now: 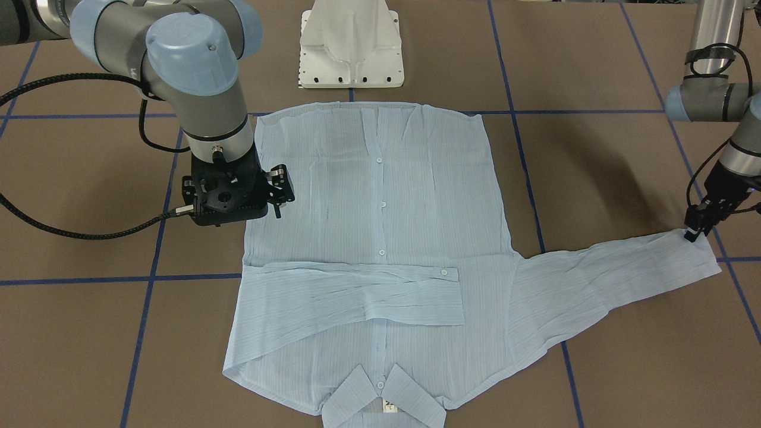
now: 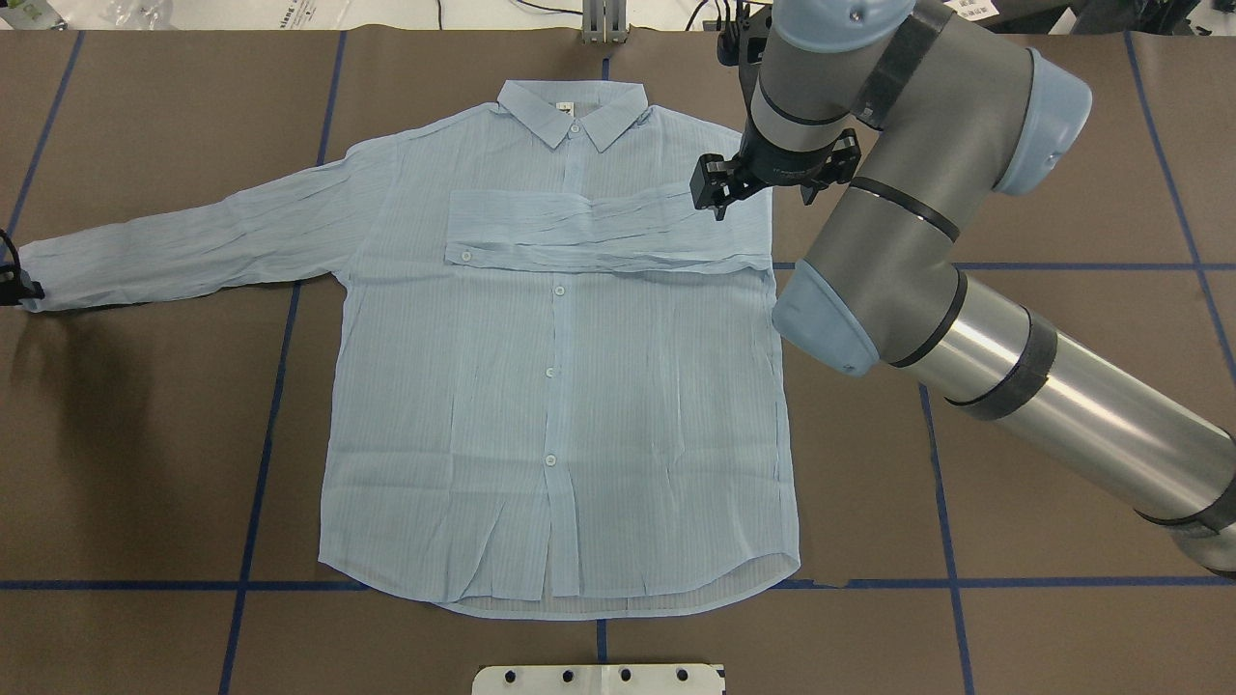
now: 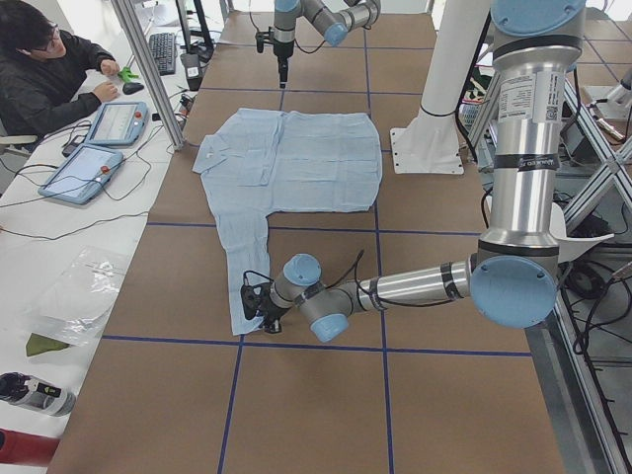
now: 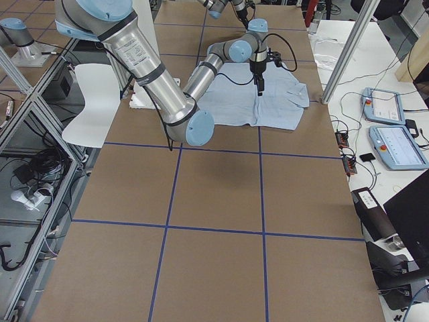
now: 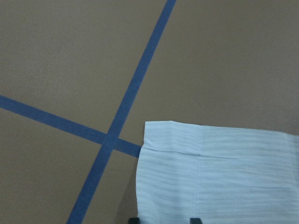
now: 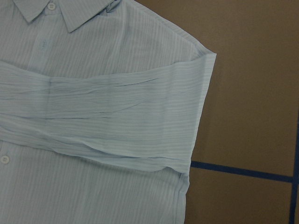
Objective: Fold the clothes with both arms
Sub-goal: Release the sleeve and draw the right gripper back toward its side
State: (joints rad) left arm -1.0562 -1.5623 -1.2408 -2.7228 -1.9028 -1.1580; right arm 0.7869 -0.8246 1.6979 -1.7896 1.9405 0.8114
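On the middle of the brown table (image 2: pixel 1062 434), which is marked into squares by blue tape lines (image 2: pixel 261 434), a pale blue long-sleeved shirt (image 2: pixel 560 405) is laid flat with its buttoned front up. Its collar (image 2: pixel 572 108) is turned toward the table's far edge, away from the robot. Its hem is turned toward the white pedestal base (image 1: pixel 351 53) at the near edge. The sleeve on the robot's right (image 2: pixel 599 232) is folded straight across the chest, its cuffed end lying past the button line. The other sleeve (image 2: pixel 193 241) is stretched out flat and creased toward the table's left end.

The left gripper (image 1: pixel 694 230) is set low at the end of that stretched sleeve, at the cuff (image 5: pixel 210 177). In the left wrist view its two fingertips (image 5: pixel 134 219) are seen apart at the bottom edge, with the cuff's fabric lying between them.

The right gripper (image 4: pixel 259 84) is held pointing down over the shirt's right side edge, near the shoulder where the folded sleeve begins. Its fingers show on either side of its black body in the front and overhead views. Its jaws are wide apart.

Beyond the table's far edge, a seated person (image 3: pixel 44 69) is shown at a white bench with two flat control pads (image 3: pixel 99 148).
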